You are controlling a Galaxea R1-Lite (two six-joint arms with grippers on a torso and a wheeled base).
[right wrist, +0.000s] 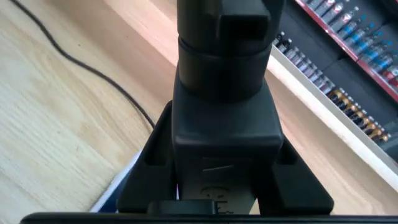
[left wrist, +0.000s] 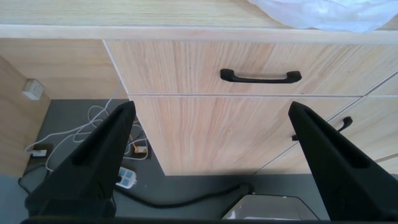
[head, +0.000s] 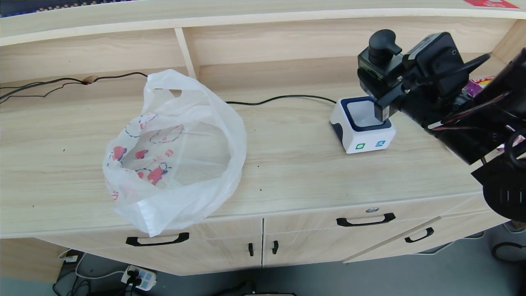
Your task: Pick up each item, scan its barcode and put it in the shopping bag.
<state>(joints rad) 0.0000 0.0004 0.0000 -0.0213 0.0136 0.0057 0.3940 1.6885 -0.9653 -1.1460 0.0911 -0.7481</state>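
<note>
Right gripper (head: 387,84): jaws pinched on the item (head: 381,45), a dark boxy container with a round black cap. In the right wrist view the gripper (right wrist: 219,177) has one finger on each side of the body, cap end pointing away from the wrist.

Item position: held in the air just above the scanner (head: 364,139), at its far right edge. Not touching it. Cannot tell which face carries the barcode.

Scanner: white box, dark-rimmed window facing up, on the counter (head: 296,164). Its cable (head: 279,98) runs off along the back.

Shopping bag (head: 197,123): well apart to the robot's left on the counter, mouth open and slumped toward the front edge. Nothing seen inside.

Left gripper (left wrist: 211,162): fingers spread, empty, hanging below the counter edge facing a drawer front (left wrist: 249,56).

Step in hand (judgement): the scan.
- Turn the wrist until the barcode face looks squarely down into the window.
- Centre the item over the window; it sits toward one edge now.
- Hold close and level, without touching the rim.
- Keep the pinch firm, as the smooth body could rotate.
- On the way to the bag, keep clear of the cable.
</note>
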